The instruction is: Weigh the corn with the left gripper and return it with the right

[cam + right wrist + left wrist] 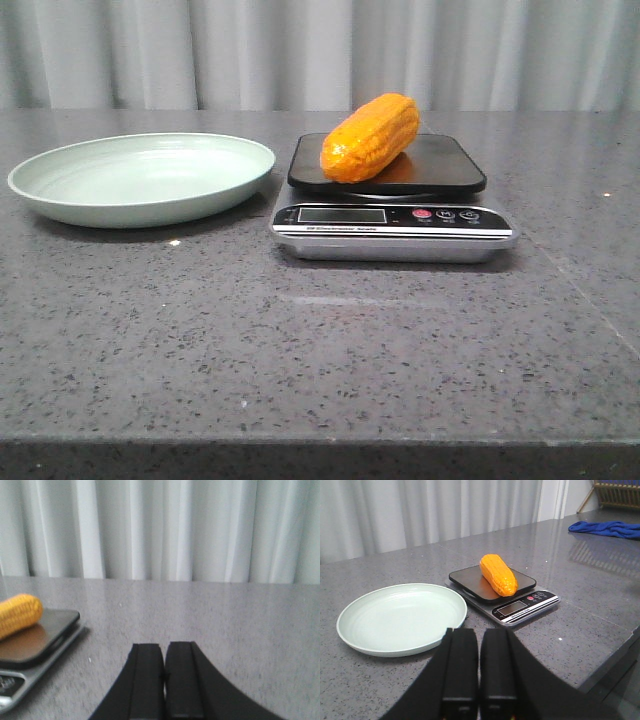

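The orange-yellow corn (371, 137) lies on the black platform of the kitchen scale (392, 214), at the table's middle. It also shows in the left wrist view (498, 574) and at the edge of the right wrist view (18, 613). The pale green plate (141, 179) stands empty left of the scale. My left gripper (480, 632) is shut and empty, held back from the plate and scale. My right gripper (164, 646) is shut and empty, to the right of the scale (35, 652). Neither gripper shows in the front view.
A blue cloth (607, 528) and a wooden rack (619, 494) lie far off to the right side. Grey curtains hang behind the speckled grey table (320, 340). The table's front edge runs near the bottom of the front view.
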You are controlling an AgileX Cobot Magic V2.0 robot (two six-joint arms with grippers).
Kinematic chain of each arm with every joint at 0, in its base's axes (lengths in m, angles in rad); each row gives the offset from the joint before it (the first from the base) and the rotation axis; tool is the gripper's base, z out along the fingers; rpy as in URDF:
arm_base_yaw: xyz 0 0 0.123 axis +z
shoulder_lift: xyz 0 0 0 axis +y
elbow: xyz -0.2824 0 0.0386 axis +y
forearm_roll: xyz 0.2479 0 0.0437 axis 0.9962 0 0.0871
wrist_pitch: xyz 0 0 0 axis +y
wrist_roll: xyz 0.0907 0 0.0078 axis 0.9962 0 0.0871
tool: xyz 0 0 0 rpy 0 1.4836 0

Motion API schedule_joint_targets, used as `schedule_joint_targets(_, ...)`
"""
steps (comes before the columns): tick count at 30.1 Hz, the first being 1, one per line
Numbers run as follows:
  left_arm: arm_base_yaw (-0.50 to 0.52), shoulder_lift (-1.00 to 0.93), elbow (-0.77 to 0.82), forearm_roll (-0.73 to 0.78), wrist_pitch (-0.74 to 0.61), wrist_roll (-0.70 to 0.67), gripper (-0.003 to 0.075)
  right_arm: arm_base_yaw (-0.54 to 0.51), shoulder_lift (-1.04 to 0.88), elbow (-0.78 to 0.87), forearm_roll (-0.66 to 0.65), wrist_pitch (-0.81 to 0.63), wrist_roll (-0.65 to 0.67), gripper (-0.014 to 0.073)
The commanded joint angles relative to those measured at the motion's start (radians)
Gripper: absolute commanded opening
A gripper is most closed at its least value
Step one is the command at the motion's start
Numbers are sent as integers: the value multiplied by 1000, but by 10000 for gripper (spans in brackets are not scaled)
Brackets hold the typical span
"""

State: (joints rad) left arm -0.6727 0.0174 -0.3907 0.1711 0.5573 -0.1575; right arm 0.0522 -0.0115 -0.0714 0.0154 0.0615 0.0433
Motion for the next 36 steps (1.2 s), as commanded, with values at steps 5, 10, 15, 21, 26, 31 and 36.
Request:
schedule_joint_targets(5,-4,15,-25,-5,-84,2,127,3,205,-323,30,223,-4,171)
schedule_joint_targets(10,-4,15,-25,-5,-84,2,127,3,338,-423,93,382,-4,171)
schedule_joint_targets(15,-4,15,-18,-5,-86,2,127,3,403,-424,95,405,-4,171)
schedule_joint_targets(21,-4,15,-18,-5,-86,2,127,3,433,-436,133,378,-2,179)
schedule_joint_targets(26,-4,15,-18,-5,-86,2,127,37,505,-498,151,439,-2,339)
schedule_joint_targets(31,-4,15,-18,-5,-86,2,127,121,627,-594,205,515,-3,517)
schedule_joint_targets(36,-4,15,-18,-5,-86,2,127,222,777,-712,237,548,-3,531)
